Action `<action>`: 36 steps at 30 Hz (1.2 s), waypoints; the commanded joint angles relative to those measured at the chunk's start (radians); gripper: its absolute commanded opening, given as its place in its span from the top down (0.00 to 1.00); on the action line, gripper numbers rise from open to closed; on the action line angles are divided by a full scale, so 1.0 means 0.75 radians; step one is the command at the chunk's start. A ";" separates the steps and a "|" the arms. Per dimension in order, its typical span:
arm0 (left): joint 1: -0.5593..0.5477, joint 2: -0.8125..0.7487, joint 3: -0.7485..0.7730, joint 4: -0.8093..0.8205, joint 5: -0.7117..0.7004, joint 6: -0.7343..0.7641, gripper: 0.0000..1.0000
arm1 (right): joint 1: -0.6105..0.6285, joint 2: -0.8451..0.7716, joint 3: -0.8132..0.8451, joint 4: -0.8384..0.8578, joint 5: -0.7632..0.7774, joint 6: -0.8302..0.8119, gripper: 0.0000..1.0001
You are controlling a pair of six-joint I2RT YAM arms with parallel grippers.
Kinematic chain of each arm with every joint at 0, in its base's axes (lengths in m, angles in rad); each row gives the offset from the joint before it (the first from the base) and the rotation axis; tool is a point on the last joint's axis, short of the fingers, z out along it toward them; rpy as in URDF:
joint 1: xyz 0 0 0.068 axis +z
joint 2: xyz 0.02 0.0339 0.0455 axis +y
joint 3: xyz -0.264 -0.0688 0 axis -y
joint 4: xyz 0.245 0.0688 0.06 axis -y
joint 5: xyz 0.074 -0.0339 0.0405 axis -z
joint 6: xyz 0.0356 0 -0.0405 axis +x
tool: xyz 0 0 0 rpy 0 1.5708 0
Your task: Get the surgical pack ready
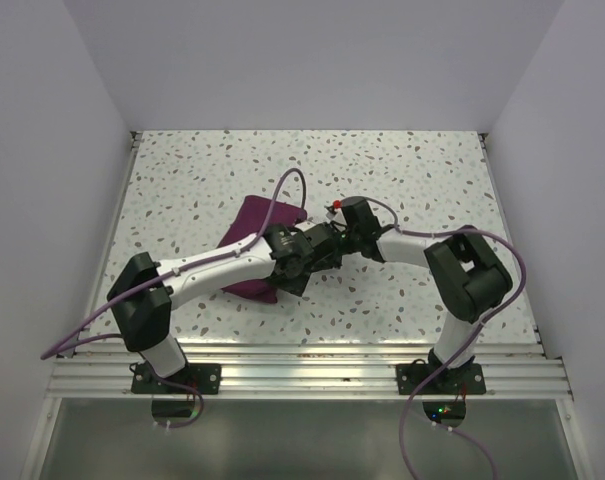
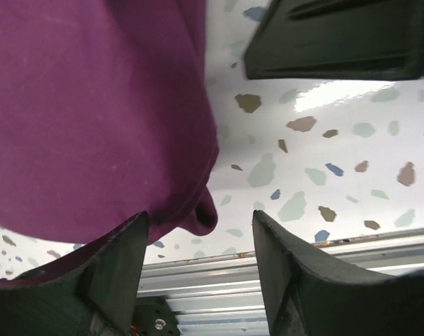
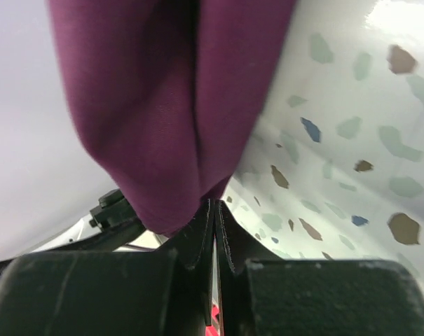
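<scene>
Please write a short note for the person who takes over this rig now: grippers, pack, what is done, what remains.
Left gripper: open, beside the purple cloth, holding nothing.
Right gripper: shut just short of the cloth, holding nothing.
Pack: cloth bunched on the table, centre-left; what is inside cannot be seen.
Done: cloth partly folded.
To do: finish the wrap, then release.

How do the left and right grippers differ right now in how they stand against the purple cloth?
The left gripper stands open; the right gripper is shut. The left gripper holds nothing, the purple cloth only lying beside one finger; the right gripper holds nothing either, the cloth lying just beyond its tips. Both have black fingers and sit at the cloth's edge.
</scene>
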 commanded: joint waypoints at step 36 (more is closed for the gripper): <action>0.003 -0.126 -0.171 0.088 -0.223 -0.040 1.00 | 0.201 0.075 0.108 0.321 0.147 0.305 1.00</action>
